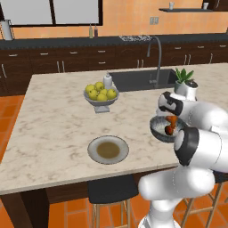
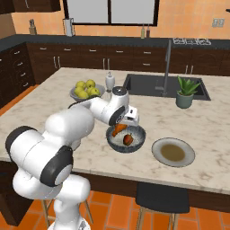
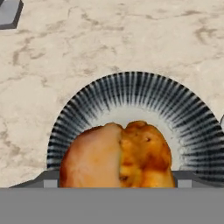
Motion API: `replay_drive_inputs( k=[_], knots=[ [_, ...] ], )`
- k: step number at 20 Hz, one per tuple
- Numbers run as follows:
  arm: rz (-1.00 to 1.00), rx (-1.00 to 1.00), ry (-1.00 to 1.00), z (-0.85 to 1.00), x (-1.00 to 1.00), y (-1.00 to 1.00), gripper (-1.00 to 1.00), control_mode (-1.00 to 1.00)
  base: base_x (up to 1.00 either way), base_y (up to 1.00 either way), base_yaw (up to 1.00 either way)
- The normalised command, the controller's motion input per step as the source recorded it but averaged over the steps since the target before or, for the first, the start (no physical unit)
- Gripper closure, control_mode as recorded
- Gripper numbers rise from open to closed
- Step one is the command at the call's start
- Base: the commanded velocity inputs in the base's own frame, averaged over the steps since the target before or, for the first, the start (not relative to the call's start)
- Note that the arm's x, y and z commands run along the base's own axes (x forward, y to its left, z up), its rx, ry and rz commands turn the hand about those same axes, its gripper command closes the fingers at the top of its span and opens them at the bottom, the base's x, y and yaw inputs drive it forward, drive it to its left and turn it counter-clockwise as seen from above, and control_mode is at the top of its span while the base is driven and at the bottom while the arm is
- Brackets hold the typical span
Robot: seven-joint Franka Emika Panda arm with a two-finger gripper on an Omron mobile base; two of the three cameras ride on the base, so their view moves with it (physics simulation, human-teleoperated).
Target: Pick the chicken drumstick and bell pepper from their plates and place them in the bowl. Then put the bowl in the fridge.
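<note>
Near the table's (image 2: 54, 92) front edge, the chicken drumstick (image 2: 119, 129) is gripped by the claw (image 2: 122, 126) over the bowl (image 2: 137, 144), beside the bell pepper (image 2: 128, 139).

Glossy white rounded arm (image 2: 67, 130), dark joint bands

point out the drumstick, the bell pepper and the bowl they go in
chicken drumstick (image 3: 120, 155), hand view, meaty end.
bell pepper (image 2: 128, 139), right base view, glossy red top.
bowl (image 3: 135, 85), hand view, striped far rim.
</note>
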Motion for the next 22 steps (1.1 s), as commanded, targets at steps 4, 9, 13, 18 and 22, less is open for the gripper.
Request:
replay_drive_inputs(
  k=[4, 9, 13, 18, 22],
  knots=[
    [0.00, 0.00, -0.02, -0.61, 0.02, 0.00, 1.00, -1.00, 0.00, 0.00, 0.00],
    [0.00, 0.00, 0.00, -0.49, 0.33, -0.01, 1.00, -1.00, 0.00, 0.00, 0.00],
    [0.00, 0.00, 0.00, -0.32, 0.50, -0.03, 1.00, -1.00, 0.00, 0.00, 0.00],
    [0.00, 0.00, 0.00, -0.22, 0.36, -0.03, 1.00, -1.00, 0.00, 0.00, 0.00],
    [0.00, 0.00, 0.00, -0.21, 0.23, -0.06, 1.00, -1.00, 0.00, 0.00, 0.00]
  ],
)
